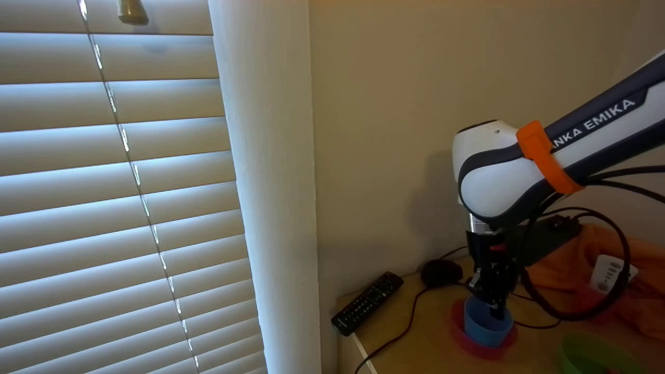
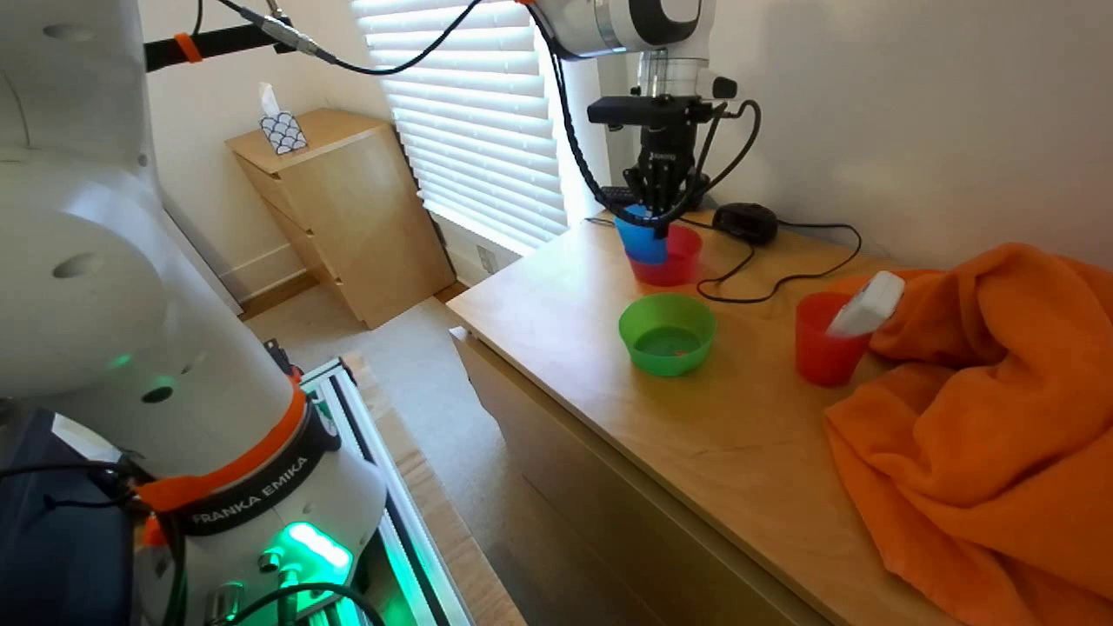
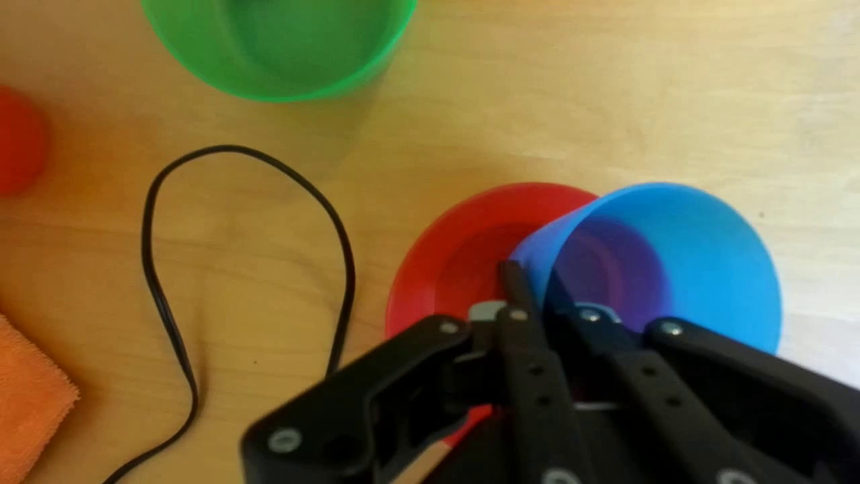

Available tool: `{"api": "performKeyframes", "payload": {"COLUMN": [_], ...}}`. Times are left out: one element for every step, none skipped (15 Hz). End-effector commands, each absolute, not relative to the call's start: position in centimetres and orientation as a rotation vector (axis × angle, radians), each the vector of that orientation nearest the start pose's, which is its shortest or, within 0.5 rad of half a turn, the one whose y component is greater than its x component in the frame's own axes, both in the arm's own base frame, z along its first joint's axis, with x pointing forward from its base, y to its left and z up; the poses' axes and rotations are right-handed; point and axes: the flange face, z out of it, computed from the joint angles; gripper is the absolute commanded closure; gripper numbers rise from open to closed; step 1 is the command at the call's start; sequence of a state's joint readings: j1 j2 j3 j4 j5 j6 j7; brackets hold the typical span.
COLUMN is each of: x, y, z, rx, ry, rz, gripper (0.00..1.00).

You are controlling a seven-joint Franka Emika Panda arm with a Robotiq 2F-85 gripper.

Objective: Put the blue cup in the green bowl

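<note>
My end effector (image 3: 535, 289) is pinched narrow on the wall of the blue cup (image 3: 712, 269), one fingertip inside the cup and one outside. The cup is mouth up at my fingertips, over the red dish (image 3: 430, 269); from these angles I cannot fairly tell whether its base touches the dish or is held clear of it. In the wrist view most of the cup shows to the right of my end effector, and the exposed part of the dish shows to the left.

A thin black cord (image 3: 350, 275) loops across the table (image 2: 556, 304) near my end effector, on its left in the wrist view; in an exterior view it runs to a black mouse (image 2: 745, 223) just to the right of my end effector. The green bowl (image 2: 665, 358) stands upright near by, up and to the left of my end effector in the wrist view, and apart from the blue cup.

Farther out, in an exterior view, a long black remote (image 1: 368, 303) lies at the table's edge, to the left of my end effector and past the mouse. Down and to the right of my end effector in an exterior view, a red cup (image 2: 822, 352) holds a tilted white gadget (image 2: 869, 300), with an orange towel (image 2: 1000, 409) bunched just beside it. Well away, white blinds (image 2: 469, 104) show in both exterior views.
</note>
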State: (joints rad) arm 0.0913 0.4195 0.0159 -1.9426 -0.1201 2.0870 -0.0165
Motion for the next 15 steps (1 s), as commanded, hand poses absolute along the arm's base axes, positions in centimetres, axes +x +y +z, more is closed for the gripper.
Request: {"api": "performKeyframes", "payload": {"x": [55.5, 54.8, 53.7, 53.0, 51.9, 50.8, 49.7, 48.6, 47.6, 46.6, 46.1, 48.6, 48.0, 48.1, 48.3], "y": [6.2, 6.1, 5.8, 5.4, 4.7, 4.1, 3.4, 2.8, 1.9, 1.0, 0.2, 1.4, 0.9, 0.9, 1.0], "z": [28.9, 30.1, 31.3, 32.4, 33.4, 34.1, 34.4, 34.7, 34.6, 34.6, 34.6, 34.6, 34.6, 34.8, 34.8], "rx": [-3.249, -3.240, -3.228, -3.224, -3.216, -3.206, -3.190, -3.172, -3.151, -3.131, -3.107, -3.148, -3.146, -3.146, -3.146], "ry": [-0.345, -0.377, -0.380, -0.335, -0.193, -0.114, -0.037, 0.039, 0.122, 0.199, 0.273, 0.136, 0.152, 0.152, 0.147], "rz": [0.386, 0.334, 0.261, 0.193, 0.115, 0.088, 0.061, 0.037, 0.025, 0.013, -0.006, 0.039, 0.035, 0.029, 0.026], "gripper": [0.99, 0.99, 0.99, 0.99, 0.99, 0.99, 0.99, 0.99, 0.99, 0.99, 0.99, 0.99, 0.94, 0.94, 0.99]}}
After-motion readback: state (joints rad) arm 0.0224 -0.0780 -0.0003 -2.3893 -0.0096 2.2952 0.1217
